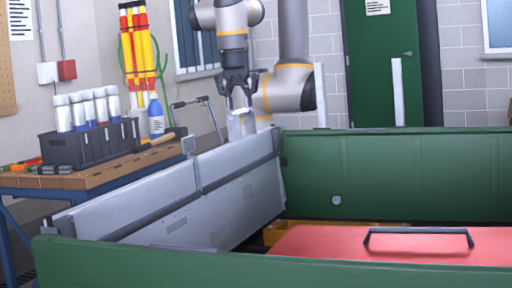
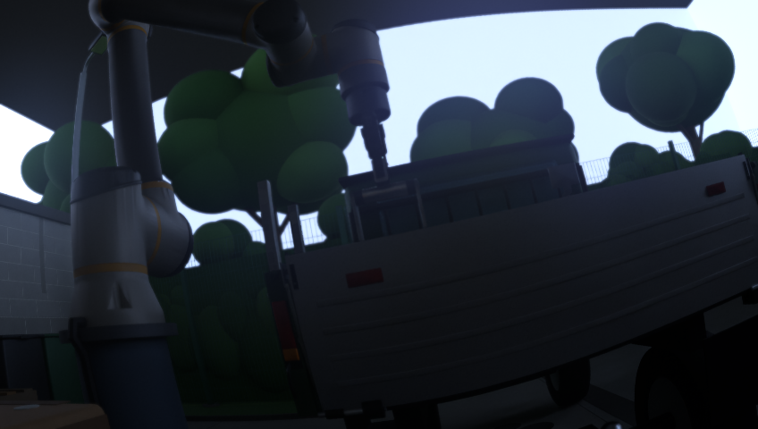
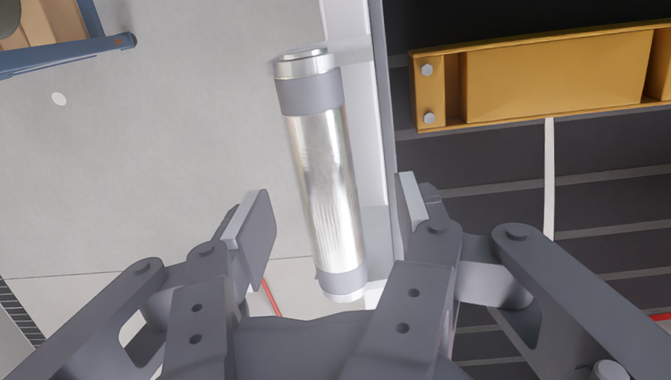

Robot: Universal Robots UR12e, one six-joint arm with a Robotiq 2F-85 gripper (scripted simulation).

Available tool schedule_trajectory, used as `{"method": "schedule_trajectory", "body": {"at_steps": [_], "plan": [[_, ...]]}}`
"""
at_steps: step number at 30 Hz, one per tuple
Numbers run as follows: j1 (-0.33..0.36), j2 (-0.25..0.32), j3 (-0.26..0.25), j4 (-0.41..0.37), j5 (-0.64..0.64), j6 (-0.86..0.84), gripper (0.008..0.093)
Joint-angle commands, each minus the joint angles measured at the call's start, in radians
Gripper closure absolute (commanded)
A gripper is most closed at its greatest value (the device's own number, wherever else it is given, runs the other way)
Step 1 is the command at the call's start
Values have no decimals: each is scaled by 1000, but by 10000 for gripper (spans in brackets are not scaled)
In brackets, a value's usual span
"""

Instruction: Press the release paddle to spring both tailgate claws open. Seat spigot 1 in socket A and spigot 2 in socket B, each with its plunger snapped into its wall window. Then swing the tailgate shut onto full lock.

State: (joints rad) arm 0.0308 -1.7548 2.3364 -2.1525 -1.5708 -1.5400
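The grey tailgate [image 1: 200, 195] stands partly swung, its top edge running from the lower left up to the corner of the green truck side [image 1: 395, 170]. At that upper corner a polished steel handle bar [image 3: 322, 174] with grey end collars sits on a bracket [image 1: 241, 122], and my gripper [image 3: 325, 221] hangs open around the bar, holding nothing. From outside the truck the tailgate [image 2: 521, 282] appears as a dark ribbed panel with my gripper [image 2: 379, 173] at its top edge. Paddle, claws, spigots and sockets are not visible.
A red case [image 1: 400, 242] with a black handle lies in the truck bed beside a yellow block [image 3: 537, 77]. A workbench [image 1: 90, 165] with a bottle crate [image 1: 90, 140] stands left of the tailgate. The robot's own column [image 2: 122, 239] rises outside.
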Motion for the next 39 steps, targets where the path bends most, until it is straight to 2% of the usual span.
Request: {"method": "schedule_trajectory", "body": {"at_steps": [1, 23, 32, 39], "plan": [[0, -3, -3, 4, 0, 0, 434], [0, -37, -37, 73, 0, 0, 434], [0, -37, -37, 73, 0, 0, 434], [-4, -16, -14, 31, 0, -4, 434]]}}
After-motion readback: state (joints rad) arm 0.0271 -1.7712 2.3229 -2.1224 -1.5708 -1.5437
